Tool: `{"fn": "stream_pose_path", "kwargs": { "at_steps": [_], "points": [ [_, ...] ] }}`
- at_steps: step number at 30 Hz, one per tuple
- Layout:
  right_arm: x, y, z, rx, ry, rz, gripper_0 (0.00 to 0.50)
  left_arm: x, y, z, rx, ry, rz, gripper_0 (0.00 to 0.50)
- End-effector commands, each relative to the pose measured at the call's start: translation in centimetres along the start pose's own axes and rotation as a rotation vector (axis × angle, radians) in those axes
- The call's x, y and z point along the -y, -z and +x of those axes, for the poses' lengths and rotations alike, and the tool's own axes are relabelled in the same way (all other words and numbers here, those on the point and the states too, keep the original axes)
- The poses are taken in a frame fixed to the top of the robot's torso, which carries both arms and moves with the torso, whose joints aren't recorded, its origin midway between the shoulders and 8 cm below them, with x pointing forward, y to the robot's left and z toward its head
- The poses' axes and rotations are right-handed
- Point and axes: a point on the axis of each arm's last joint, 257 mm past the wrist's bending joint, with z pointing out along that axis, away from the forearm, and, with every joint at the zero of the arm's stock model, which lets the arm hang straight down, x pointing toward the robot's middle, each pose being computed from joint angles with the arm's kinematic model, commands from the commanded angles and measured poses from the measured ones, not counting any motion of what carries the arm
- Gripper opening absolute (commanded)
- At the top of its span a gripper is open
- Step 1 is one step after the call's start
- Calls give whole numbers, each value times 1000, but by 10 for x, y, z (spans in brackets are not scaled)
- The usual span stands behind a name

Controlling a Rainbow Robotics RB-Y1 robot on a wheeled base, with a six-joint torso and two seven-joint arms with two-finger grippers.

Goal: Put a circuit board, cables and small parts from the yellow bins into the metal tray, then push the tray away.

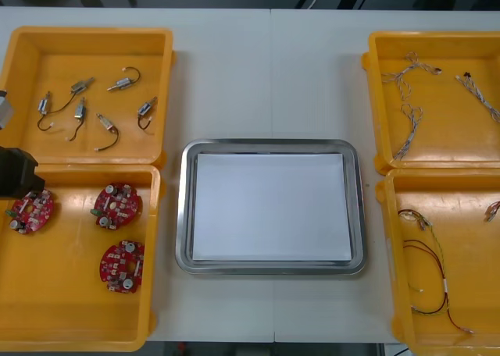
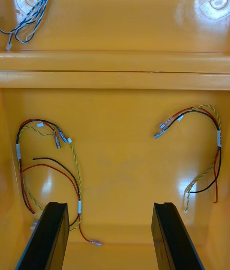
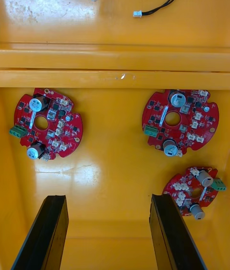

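Three round red circuit boards [image 3: 179, 118] lie in the near left yellow bin [image 1: 78, 317] — your left gripper [image 3: 108, 203] hangs above them, fingers wide, likely to pick one. Your right gripper [image 2: 108, 205], equally wide, hovers over red and yellow cables [image 2: 219, 137]. Between the bins, the metal tray [image 1: 183, 208] awaits filling.

The yellow bins [image 1: 101, 55] are smooth moulded plastic, glossy enough to throw back the lamps. The tray [image 1: 185, 208] has a polished, mirror-bright metal rim and a flat white matt lining like paper. The desk [image 1: 269, 75] is pale and matt. The circuit boards [image 1: 118, 204] wear shiny red lacquer; the small parts [image 1: 119, 83] are bare bright metal, the cables [image 2: 219, 138] smooth and plastic-sheathed.
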Motion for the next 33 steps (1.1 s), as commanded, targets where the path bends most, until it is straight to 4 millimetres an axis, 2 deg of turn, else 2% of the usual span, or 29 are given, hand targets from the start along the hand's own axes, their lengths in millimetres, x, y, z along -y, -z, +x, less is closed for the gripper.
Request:
{"fn": "stream_pose_path", "kwargs": {
  "at_steps": [1,33],
  "points": [
    [17,13,-5,24,4,48,500,-19,14,-4,28,-23,-57,500],
    [17,13,-5,24,4,48,500,-19,14,-4,28,-23,-57,500]
  ]
}}
